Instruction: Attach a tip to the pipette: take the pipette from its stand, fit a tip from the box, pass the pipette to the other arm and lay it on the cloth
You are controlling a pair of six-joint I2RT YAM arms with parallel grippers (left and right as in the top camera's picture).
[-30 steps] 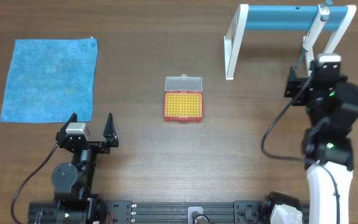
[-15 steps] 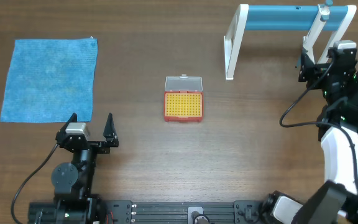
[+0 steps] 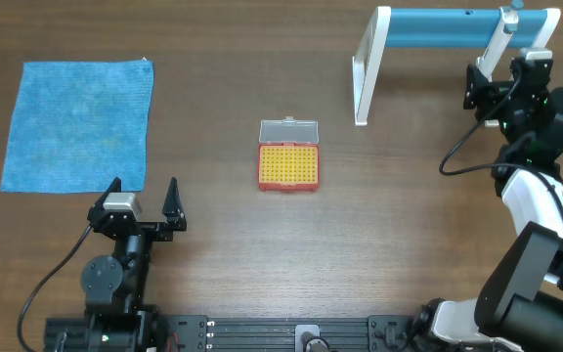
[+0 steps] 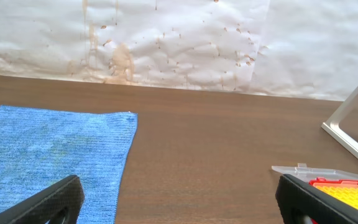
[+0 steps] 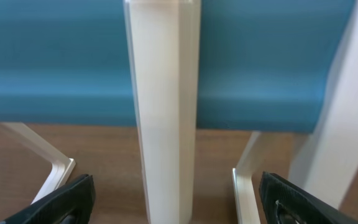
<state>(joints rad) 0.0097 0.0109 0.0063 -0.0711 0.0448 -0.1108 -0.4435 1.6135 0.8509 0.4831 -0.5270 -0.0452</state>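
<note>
Right claw wide at the pipette; left claw wide, high by the cloth

Top view: right claw (image 3: 501, 80) is at the far right of the table (image 3: 262, 254), its arm stretched up the picture from its base and the wrist level with the foot of the stand (image 3: 438, 27). The pipette (image 3: 495, 41) leans white against the stand's blue bar, its lower end just at the claw. Left claw (image 3: 143, 191) is held high near its base, arm folded, fingers spread wide. It is just below the near right corner of the cloth (image 3: 78, 125) and well apart from the tip box (image 3: 288, 166) at mid-table, whose lid is open.

Left wrist view: fingers far apart with bare table between them. The blue cloth lies flat toward one finger and the tip box toward the other. Neither is touched.

Right wrist view: fingers (image 5: 61, 199) wide. The pipette's white body stands upright between them, nearer one finger, with a gap on both sides and no contact. The blue bar runs behind it.
</note>
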